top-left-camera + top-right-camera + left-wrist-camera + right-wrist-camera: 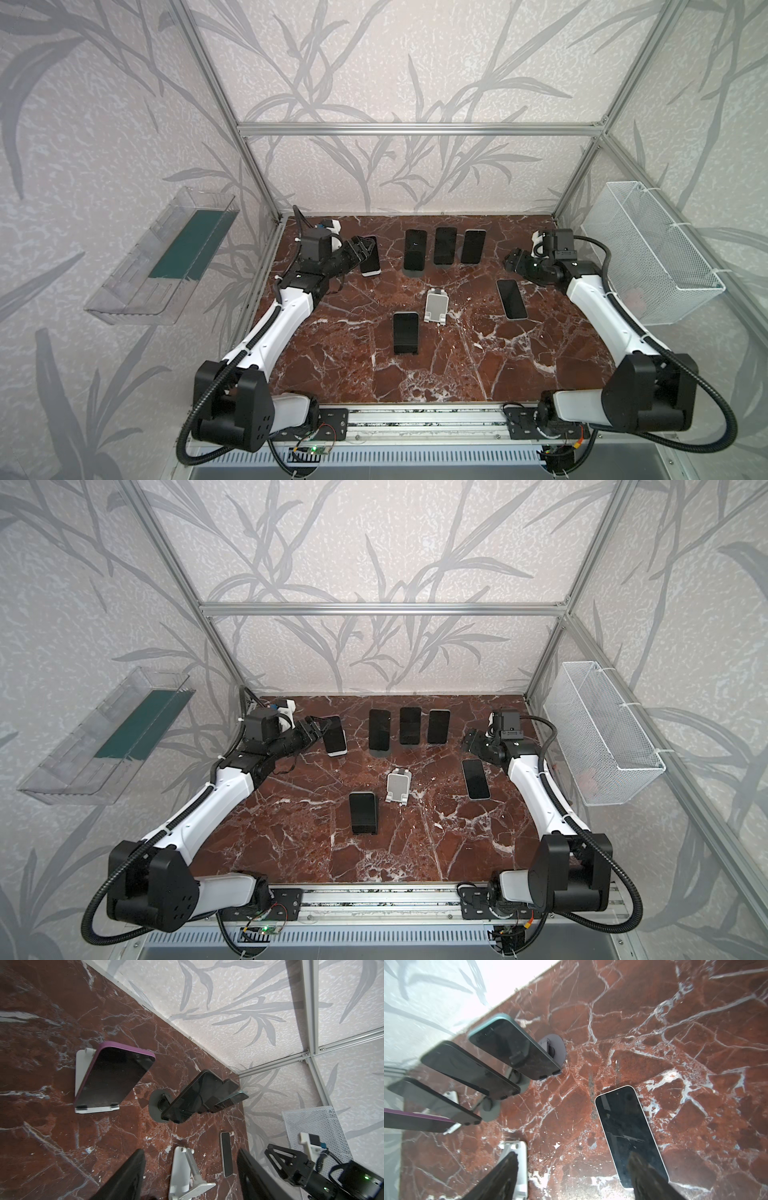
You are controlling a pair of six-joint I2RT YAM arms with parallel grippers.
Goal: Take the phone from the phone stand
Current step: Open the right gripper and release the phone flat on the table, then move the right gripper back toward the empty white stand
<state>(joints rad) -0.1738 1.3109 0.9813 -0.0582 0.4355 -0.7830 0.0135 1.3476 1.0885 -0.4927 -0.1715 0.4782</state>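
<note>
A purple-cased phone (369,259) (112,1076) leans on a white phone stand (97,1108) at the back left. My left gripper (362,247) (190,1152) hovers at that phone's top left edge, open, with nothing between its fingers. Three dark phones (415,253) (445,245) (473,246) lean on grey round-based stands along the back. Another phone (405,338) stands near the middle front. An empty white stand (436,306) (520,1151) sits in the middle. My right gripper (512,262) (573,1155) is open above a white-edged phone (511,298) (629,1136) lying flat.
A clear plastic bin (166,257) hangs on the left wall and a white wire basket (648,257) on the right wall. Aluminium frame posts (257,183) stand at the back corners. The marble tabletop (478,365) spreads towards the front rail.
</note>
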